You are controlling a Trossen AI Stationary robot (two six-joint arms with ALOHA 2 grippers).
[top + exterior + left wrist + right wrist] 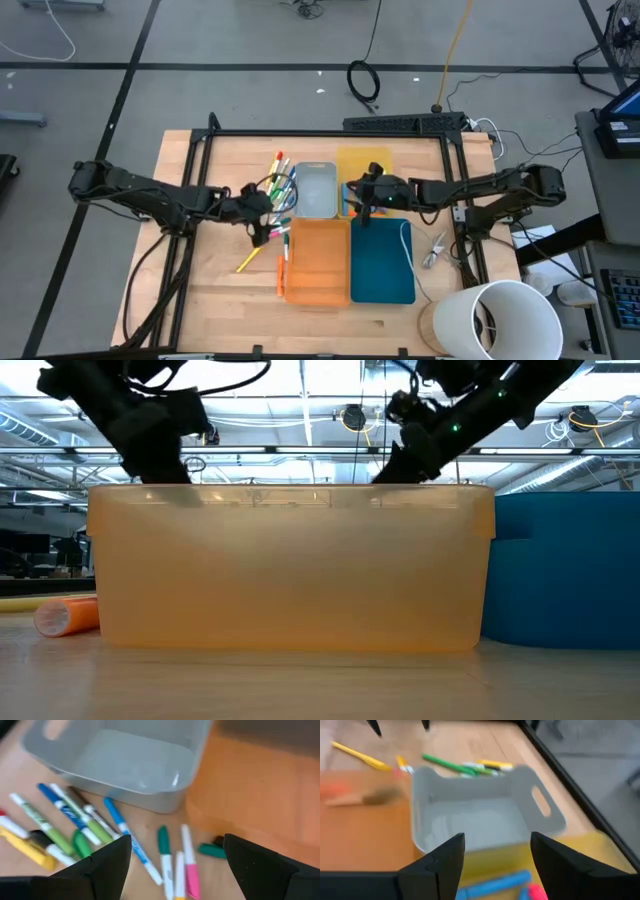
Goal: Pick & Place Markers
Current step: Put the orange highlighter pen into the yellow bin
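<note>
Early stage by the look of it: most markers (279, 186) lie loose on the counter (200, 280) beside the grey tray (317, 190), one yellow marker (247, 262) apart. A blue marker (495, 885) and a pink one lie in the yellow tray (365, 160). Right tool (495, 862) hovers there, fingers spread, holding nothing. Left tool (175, 870) is released over the pile, empty. Grey and orange tray (318, 262) look empty.

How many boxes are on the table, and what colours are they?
grey box: 1
yellow box: 1
orange box: 1
blue box: 1
Total: 4 boxes
</note>
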